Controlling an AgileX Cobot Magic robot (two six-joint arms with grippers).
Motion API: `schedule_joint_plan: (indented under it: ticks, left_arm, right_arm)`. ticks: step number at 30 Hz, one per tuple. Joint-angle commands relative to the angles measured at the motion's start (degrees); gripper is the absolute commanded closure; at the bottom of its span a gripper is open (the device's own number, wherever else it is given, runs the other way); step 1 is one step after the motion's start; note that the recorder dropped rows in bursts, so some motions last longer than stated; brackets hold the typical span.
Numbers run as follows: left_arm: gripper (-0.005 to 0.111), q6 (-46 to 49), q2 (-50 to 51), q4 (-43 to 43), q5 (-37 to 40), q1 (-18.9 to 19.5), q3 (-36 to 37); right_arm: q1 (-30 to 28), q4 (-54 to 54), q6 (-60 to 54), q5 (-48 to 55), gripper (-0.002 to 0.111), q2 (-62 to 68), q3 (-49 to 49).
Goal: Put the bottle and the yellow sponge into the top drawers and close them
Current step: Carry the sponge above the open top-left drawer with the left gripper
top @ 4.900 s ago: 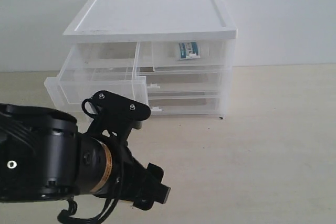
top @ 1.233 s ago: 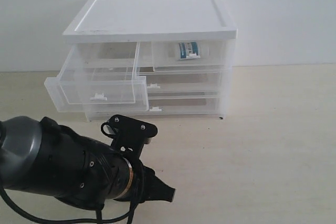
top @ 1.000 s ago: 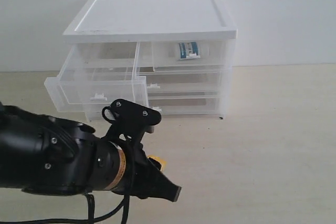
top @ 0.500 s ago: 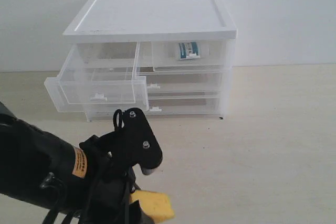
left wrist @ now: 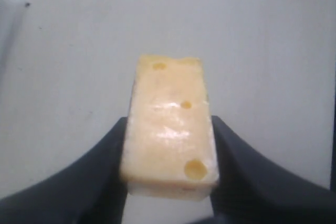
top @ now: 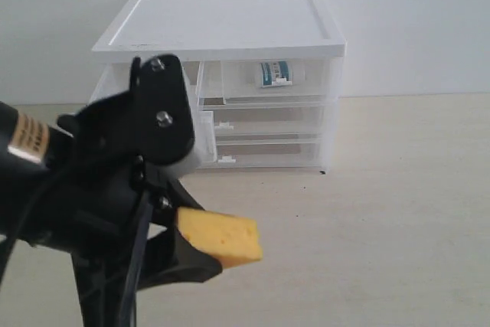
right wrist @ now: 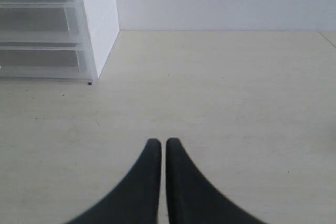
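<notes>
Yellow sponge (left wrist: 170, 129): one orange-yellow rectangular foam block, its pale upper face glossy in patches and marked by three round pits, clamped along its long sides between the two black fingers (left wrist: 100, 177) of the left hand (left wrist: 169, 166). In the exterior view the block is held in the air above the front left part of the bench (top: 383, 204), clear of its surface and in front of the cabinet (top: 222, 28). Bottle (top: 274, 73): one, white with a teal-and-white label, lying inside the right top drawer (top: 310, 82), which is pushed in. Left top drawer (top: 204, 132): pulled out, only its right front corner showing past the left arm (top: 92, 181). Below the two top drawers lie two full-width drawers (top: 268, 120), both pushed in. The single white-topped cabinet stands at the rear edge of the bench, against the wall (top: 413, 21). Right hand (right wrist: 158, 150): one, clenched, its two black fingers pressed together with nothing between them, poised over bare bench well in front of the cabinet and off to its right. Compared with half a second earlier, the sponge has risen from the bottom edge of the exterior view but is still in its lower part, and the left arm now covers most of the open drawer; the bottle and cabinet are unchanged.
</notes>
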Motion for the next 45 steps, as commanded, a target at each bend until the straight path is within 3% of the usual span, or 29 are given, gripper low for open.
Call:
schedule_joint_plan:
  ticks: [1,9,15,18,28,41,45]
  left_arm:
    - [0.102,2.29,-2.60,3.37,4.18,1.79,-3.70]
    - [0.102,7.58,-2.83,3.94,9.07,8.93,-10.96]
    - [0.102,17.84,-1.69,3.36,15.64,16.41,-15.38]
    - [0.102,22.93,0.39,3.36,21.32,20.01,-18.11]
    - [0.102,33.53,10.80,-2.49,24.15,29.41,-28.48]
    - [0.102,39.43,26.45,-6.35,22.75,34.52,-37.99]
    - [0.102,39.67,28.99,-6.35,18.37,34.65,-38.54]
  right_arm:
    - [-0.24,0.13,-0.23,-0.38,0.107,-0.24,0.25]
    - [-0.24,0.13,-0.23,-0.38,0.107,-0.24,0.25]
    - [-0.24,0.13,-0.23,-0.38,0.107,-0.24,0.25]
    - [-0.24,0.13,-0.23,-0.38,0.107,-0.24,0.25]
    - [-0.24,0.13,-0.23,-0.38,0.107,-0.24,0.25]
    - [-0.24,0.13,-0.23,-0.38,0.107,-0.24,0.25]
    - [-0.24,0.13,-0.23,-0.38,0.107,-0.24,0.25]
